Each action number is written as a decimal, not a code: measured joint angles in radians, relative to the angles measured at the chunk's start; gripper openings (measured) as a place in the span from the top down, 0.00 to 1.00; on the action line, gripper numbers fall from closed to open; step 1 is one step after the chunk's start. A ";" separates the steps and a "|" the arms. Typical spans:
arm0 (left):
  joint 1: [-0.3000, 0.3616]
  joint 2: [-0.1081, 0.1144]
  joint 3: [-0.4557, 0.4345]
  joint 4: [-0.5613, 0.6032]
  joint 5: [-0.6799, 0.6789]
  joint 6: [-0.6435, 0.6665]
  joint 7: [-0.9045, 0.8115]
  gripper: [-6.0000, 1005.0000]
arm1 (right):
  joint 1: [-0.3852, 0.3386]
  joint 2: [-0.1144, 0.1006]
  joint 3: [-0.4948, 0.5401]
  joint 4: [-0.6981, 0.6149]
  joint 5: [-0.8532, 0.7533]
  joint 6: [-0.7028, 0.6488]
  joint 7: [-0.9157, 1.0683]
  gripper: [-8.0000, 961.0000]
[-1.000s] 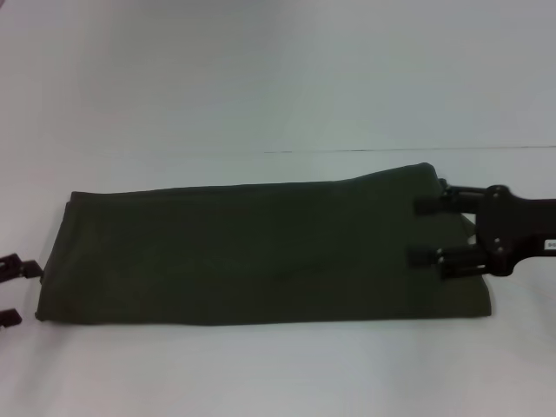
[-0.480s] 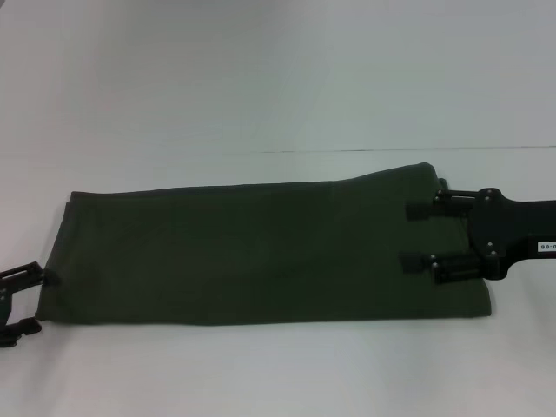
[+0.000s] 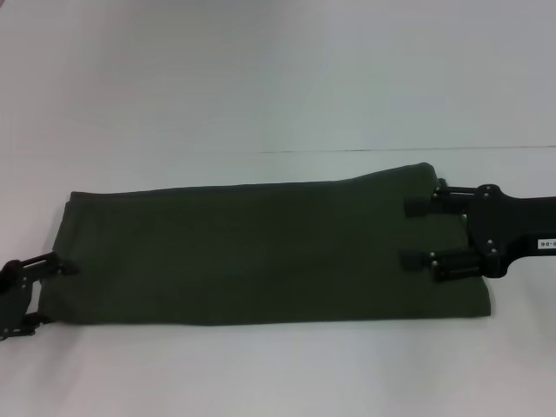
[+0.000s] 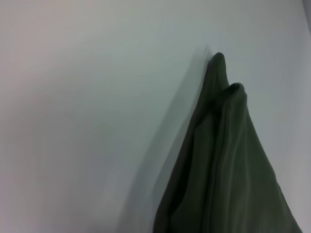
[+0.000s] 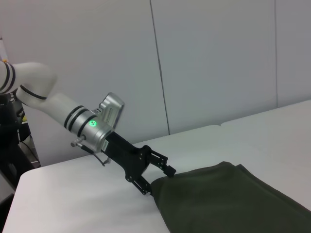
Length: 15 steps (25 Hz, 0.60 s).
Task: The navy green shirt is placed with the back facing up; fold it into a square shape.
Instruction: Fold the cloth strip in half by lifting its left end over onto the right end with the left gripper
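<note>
Head view: the right gripper (image 3: pixel 415 233) spreads its fingers apart over the navy green shirt (image 3: pixel 261 252); the left gripper (image 3: pixel 45 291) straddles the opposite edge, fingers apart.

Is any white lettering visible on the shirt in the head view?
No. The navy green shirt shows only plain dark green fabric on its upper face, lying as a long folded strip on the table.
</note>
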 joint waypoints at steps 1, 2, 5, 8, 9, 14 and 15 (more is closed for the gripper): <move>-0.002 0.000 0.004 -0.003 0.000 -0.005 0.000 0.10 | 0.001 0.000 0.000 0.000 0.000 0.000 -0.001 0.05; -0.004 0.000 0.011 -0.006 0.000 -0.012 0.000 0.10 | 0.001 -0.001 0.001 0.000 0.000 0.000 -0.001 0.05; -0.009 -0.002 0.018 -0.014 -0.003 -0.026 0.000 0.10 | 0.002 -0.002 0.002 0.000 0.000 0.000 -0.002 0.05; -0.019 -0.003 0.018 -0.022 -0.004 -0.038 0.001 0.10 | 0.002 -0.003 0.002 0.000 0.000 -0.001 -0.003 0.05; -0.024 -0.004 0.018 -0.023 -0.004 -0.041 0.002 0.10 | 0.002 -0.003 0.002 0.000 0.000 -0.001 -0.004 0.05; -0.034 -0.006 0.018 -0.024 -0.003 -0.050 0.005 0.11 | 0.002 -0.002 0.003 0.000 0.000 -0.003 -0.005 0.05; -0.034 -0.006 0.018 -0.024 -0.003 -0.051 0.005 0.11 | 0.002 -0.001 0.003 0.000 0.000 -0.004 -0.005 0.05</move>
